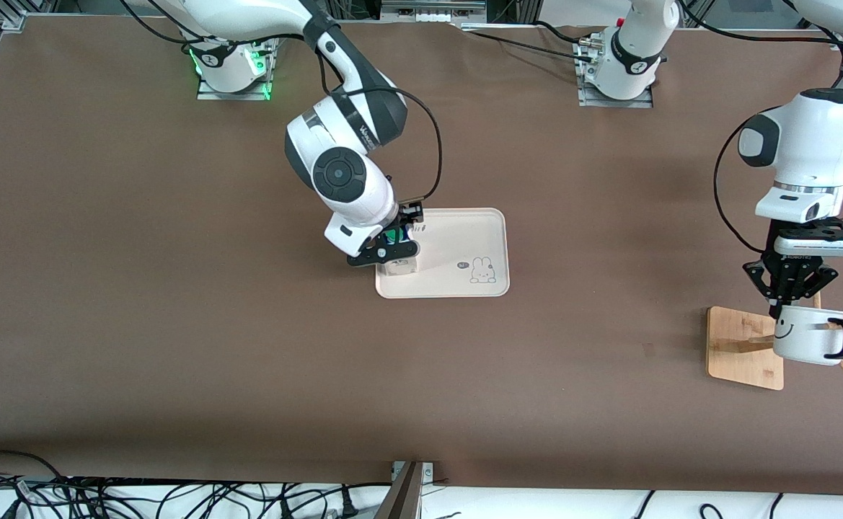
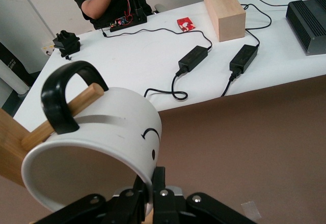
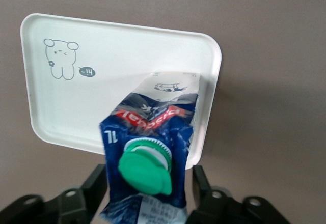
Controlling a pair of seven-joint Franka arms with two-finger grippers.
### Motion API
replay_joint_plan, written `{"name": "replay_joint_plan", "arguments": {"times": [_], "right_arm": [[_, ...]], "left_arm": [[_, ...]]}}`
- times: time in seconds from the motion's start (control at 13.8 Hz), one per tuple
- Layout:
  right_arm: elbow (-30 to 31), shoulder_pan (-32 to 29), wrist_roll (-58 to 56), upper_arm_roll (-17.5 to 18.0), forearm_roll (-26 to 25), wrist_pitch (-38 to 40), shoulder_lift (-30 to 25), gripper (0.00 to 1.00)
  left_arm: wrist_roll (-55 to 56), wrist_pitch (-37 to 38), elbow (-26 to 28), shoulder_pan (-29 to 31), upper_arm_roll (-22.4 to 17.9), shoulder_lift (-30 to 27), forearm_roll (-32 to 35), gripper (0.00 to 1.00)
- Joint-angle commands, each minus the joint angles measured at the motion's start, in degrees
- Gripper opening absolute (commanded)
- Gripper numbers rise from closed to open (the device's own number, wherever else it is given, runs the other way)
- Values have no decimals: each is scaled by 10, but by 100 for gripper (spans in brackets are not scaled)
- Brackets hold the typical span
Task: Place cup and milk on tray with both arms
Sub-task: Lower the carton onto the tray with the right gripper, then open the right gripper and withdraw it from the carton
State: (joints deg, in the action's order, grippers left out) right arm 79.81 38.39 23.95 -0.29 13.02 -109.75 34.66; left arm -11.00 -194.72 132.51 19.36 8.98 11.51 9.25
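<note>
Front view layout: brown surface (image 1: 176, 303), tray (image 1: 464, 238) mid-frame, wooden stand (image 1: 742, 346) at right edge of frame, toward the left arm's end.
Right arm: comes from upper left of frame, reaches down to the tray.
Right end effector (image 1: 389, 252): opening around the milk (image 1: 398, 265), fingers either side of the carton top.
Milk: upright at the tray's corner toward the right arm's end and nearer the front camera; cannot tell if its base touches the tray; right wrist view shows the green cap (image 3: 146, 165) and blue print, tray (image 3: 127, 71) under it with the rabbit drawing (image 3: 60, 57).
Left arm: comes from upper right of frame, bent down over the stand.
Left end effector (image 1: 790, 292): clamped on the cup (image 1: 807, 335) rim, one finger inside, one outside.
Cup: tipped on its side at the stand, smiley facing the front camera, handle (image 2: 63, 99) hooked on a wooden peg (image 2: 63, 117) in left wrist view; well apart from the tray.
Tray: flat on the surface, rabbit print in the lower right part of it.
</note>
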Motion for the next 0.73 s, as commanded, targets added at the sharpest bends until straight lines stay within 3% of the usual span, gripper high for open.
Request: {"name": "replay_joint_plan", "arguments": {"times": [0.0,0.15,0.29,0.51,0.65], "right_arm": [[-5,-2,0,-8,11,41,-41,100],[-6,-1,0,-22,11,56,-77,100],[-8,-1,0,-66,7,114,-120,100],[-10,-1,-13,-180,5,144,-176,100],[-11,-1,-36,-245,5,180,-182,100]], "left_arm": [[-4,-2,-2,2,-1,-1,16,0],[4,-2,-3,-1,8,-6,16,0],[6,1,-4,0,18,-17,15,0],[5,1,-5,1,17,-25,16,0],[4,1,-5,2,17,-32,16,0]]}}
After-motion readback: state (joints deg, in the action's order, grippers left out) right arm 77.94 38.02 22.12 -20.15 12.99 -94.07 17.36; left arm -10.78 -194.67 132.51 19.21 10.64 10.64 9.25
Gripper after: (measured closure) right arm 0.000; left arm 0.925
